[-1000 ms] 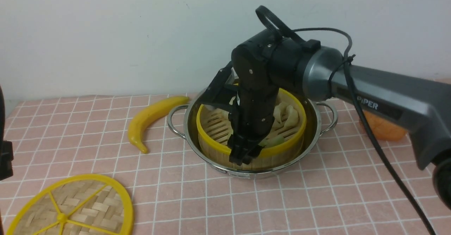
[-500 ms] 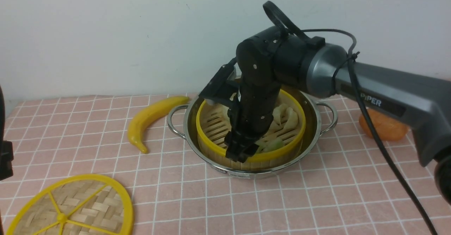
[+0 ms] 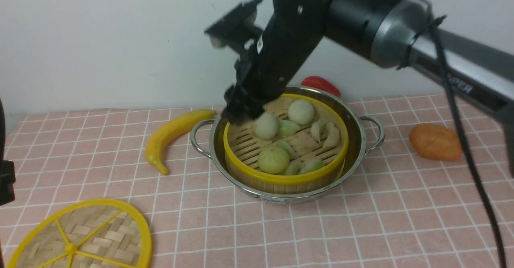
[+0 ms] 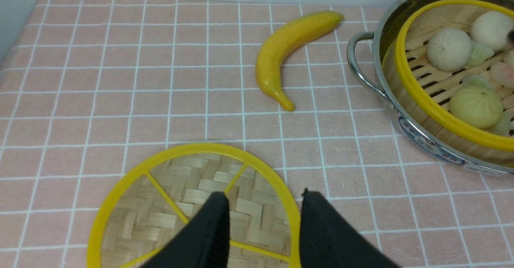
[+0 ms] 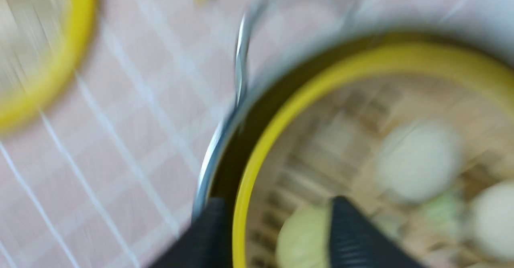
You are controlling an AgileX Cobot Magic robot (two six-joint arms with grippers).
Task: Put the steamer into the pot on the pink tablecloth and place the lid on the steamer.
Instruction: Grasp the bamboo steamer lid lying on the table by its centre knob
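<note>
The steamer, with buns and dumplings in it, sits inside the steel pot on the pink tablecloth. My right gripper is open and empty, raised over the steamer's far-left rim. In the blurred right wrist view its fingers stand apart above the steamer rim and pot edge. The lid lies flat at the front left. My left gripper is open and empty, well above the lid. The left wrist view also shows the pot and steamer.
A yellow toy banana lies left of the pot and also shows in the left wrist view. An orange toy lies right of the pot. A red object sits behind the pot by the wall.
My right gripper has let go of the steamer's near rim and risen up and back to the left. The steamer stays in the pot, its food now uncovered.
</note>
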